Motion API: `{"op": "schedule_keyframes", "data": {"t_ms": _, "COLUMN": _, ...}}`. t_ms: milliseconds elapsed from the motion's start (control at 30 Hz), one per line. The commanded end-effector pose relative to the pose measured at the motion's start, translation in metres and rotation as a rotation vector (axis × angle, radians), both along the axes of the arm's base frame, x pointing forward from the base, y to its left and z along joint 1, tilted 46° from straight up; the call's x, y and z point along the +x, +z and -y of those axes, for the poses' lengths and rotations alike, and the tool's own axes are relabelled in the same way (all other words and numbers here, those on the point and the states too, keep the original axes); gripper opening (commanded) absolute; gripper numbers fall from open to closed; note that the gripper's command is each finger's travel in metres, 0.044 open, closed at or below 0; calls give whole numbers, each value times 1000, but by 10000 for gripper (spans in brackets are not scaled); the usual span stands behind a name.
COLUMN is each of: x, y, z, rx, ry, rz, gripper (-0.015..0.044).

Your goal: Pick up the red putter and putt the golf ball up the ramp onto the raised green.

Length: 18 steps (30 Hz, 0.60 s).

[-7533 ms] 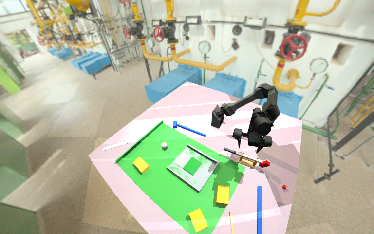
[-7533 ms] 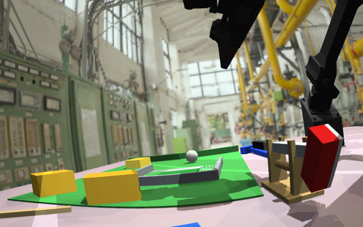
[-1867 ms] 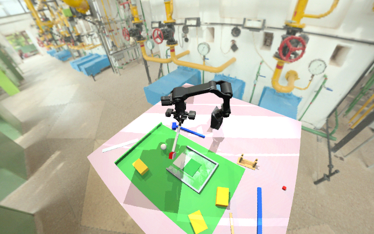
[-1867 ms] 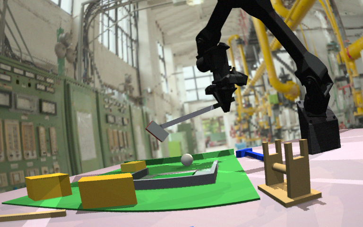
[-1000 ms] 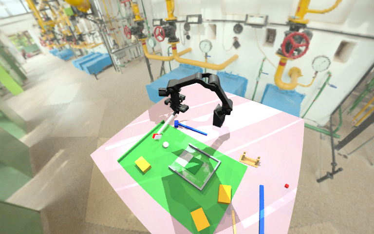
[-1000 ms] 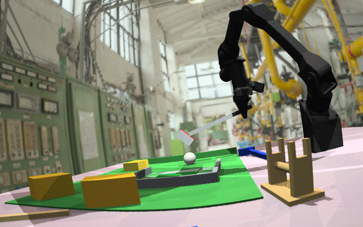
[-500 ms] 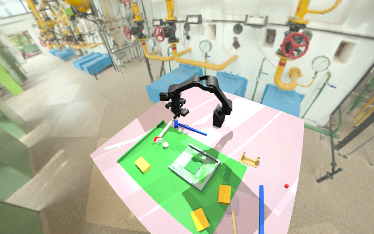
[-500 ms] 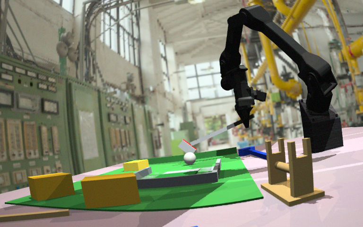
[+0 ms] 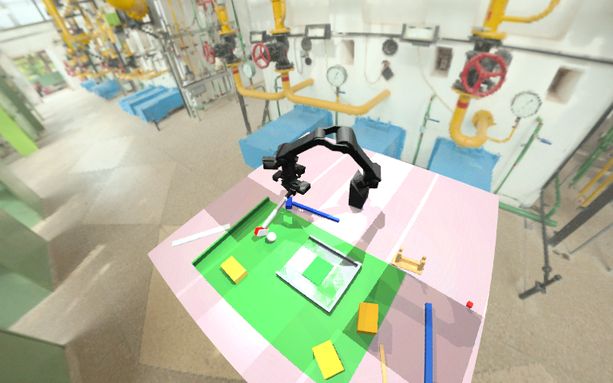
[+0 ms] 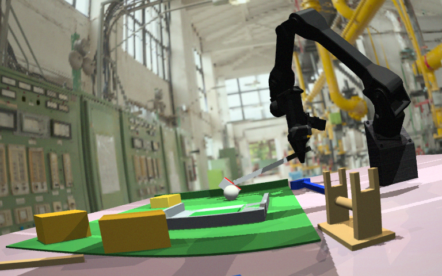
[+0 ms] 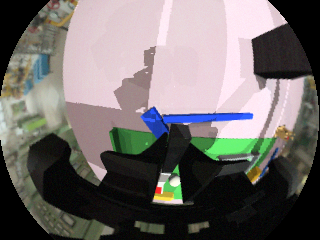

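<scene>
My gripper (image 9: 289, 193) (image 10: 301, 156) (image 11: 171, 135) is shut on the grey shaft of the red putter (image 9: 272, 215) (image 10: 260, 171). The shaft slants down to the red head (image 9: 260, 230) (image 10: 229, 183) (image 11: 160, 190), which sits just behind and against the white golf ball (image 9: 270, 236) (image 10: 231, 192) (image 11: 175, 180) on the green mat (image 9: 270, 298) (image 10: 228, 234). The grey ramp frame (image 9: 316, 302) (image 10: 214, 221) with the raised green (image 9: 318, 270) (image 10: 212, 212) in its middle lies beyond the ball, toward the mat's centre.
A blue putter (image 9: 314, 212) (image 10: 304, 185) (image 11: 200, 118) lies near the arm's base. Yellow and orange blocks (image 9: 233, 269) (image 9: 368, 317) (image 9: 327, 358) (image 10: 133, 230) (image 10: 61, 225) stand on the mat. A wooden stand (image 9: 409, 262) (image 10: 353, 208), a blue stick (image 9: 428, 343) and a white strip (image 9: 201, 234) lie on the pink table.
</scene>
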<state>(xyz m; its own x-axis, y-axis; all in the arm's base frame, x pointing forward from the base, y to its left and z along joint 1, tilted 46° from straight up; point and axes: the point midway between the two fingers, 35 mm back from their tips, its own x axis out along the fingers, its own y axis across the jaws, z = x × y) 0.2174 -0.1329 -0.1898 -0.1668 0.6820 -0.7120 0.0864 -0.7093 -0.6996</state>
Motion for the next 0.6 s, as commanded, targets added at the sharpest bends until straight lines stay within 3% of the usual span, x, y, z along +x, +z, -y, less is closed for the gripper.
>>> {"op": "schedule_keyframes", "data": {"t_ms": 0, "x": 0, "y": 0, "z": 1, "rx": -1, "ry": 0, "rz": 1, "gripper": 0}}
{"op": "schedule_keyframes", "data": {"t_ms": 567, "x": 3, "y": -20, "z": 18, "rx": 2, "ry": -10, "rz": 4, "gripper": 0}}
